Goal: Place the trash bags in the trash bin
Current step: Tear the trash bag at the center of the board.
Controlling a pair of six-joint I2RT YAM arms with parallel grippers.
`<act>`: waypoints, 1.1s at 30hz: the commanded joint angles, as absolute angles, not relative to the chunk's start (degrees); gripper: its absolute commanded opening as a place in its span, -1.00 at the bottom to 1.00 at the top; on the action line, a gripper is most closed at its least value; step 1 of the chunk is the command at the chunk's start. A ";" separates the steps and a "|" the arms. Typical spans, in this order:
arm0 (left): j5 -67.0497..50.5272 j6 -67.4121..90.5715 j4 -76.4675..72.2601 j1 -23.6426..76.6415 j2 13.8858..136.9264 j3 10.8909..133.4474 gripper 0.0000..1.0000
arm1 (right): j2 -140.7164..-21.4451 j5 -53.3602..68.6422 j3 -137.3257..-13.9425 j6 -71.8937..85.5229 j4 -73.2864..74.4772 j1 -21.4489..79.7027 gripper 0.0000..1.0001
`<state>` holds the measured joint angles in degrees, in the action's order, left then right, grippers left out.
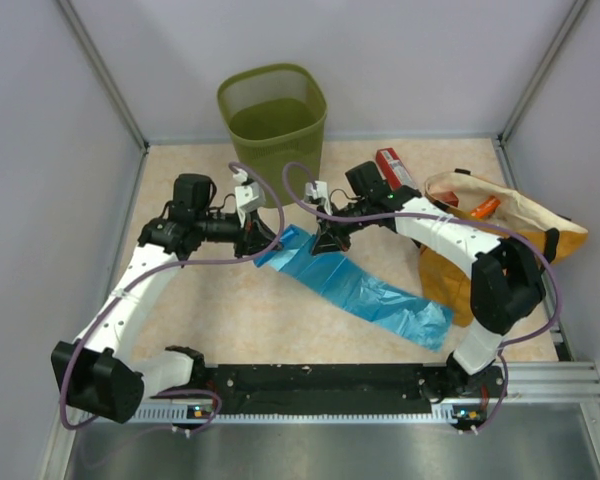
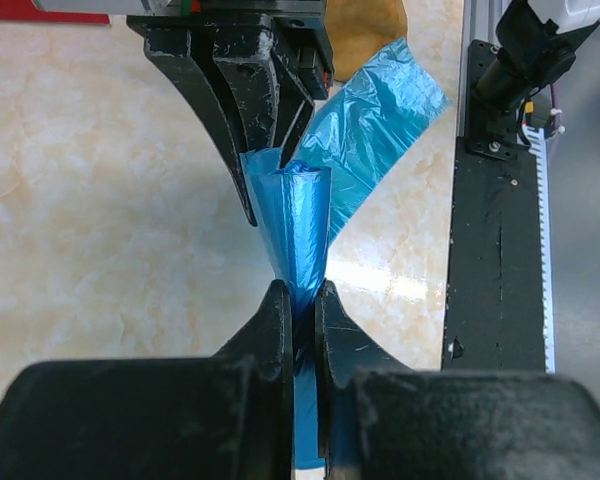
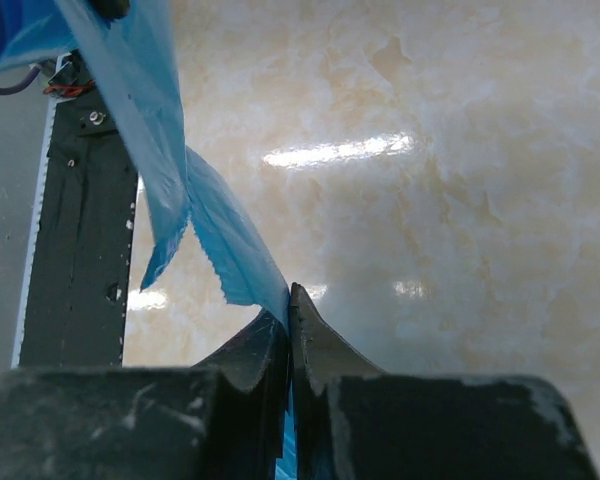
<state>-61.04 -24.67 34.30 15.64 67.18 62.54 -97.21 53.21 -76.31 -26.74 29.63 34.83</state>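
**Pinched at both claws: one blue trash bag**

Nearest: black base rail (image 1: 320, 378), well in front of trash bin (image 1: 280, 150). At left gripper (image 1: 255, 240), in front of bin: clamped tight on bunched end of trash bag (image 1: 370, 290). At right gripper (image 1: 325, 240), just beside, also before bin: closed on same film. Rest of bag trailing on table, away from bin rightwards. Right of bin: red box (image 1: 392, 165), then mustard sack (image 1: 510, 230).
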 commanded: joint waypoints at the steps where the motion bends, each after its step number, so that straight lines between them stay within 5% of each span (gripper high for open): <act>1: -60.65 -19.70 26.65 15.73 64.34 60.56 -1.00 | -95.98 54.76 -76.21 -26.28 28.13 35.42 -1.00; 7: -54.50 -8.28 12.15 15.38 59.07 53.80 -1.00 | -93.96 52.38 -69.89 -23.47 25.41 35.33 -1.00; 33: -45.53 16.08 -10.28 13.80 60.21 45.62 -1.00 | -91.58 49.66 -55.38 -10.37 4.22 35.77 -1.00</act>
<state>-48.51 12.36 -0.23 15.14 60.90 45.58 -93.45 51.90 -58.08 -12.32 7.14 35.18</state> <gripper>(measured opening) 0.049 0.003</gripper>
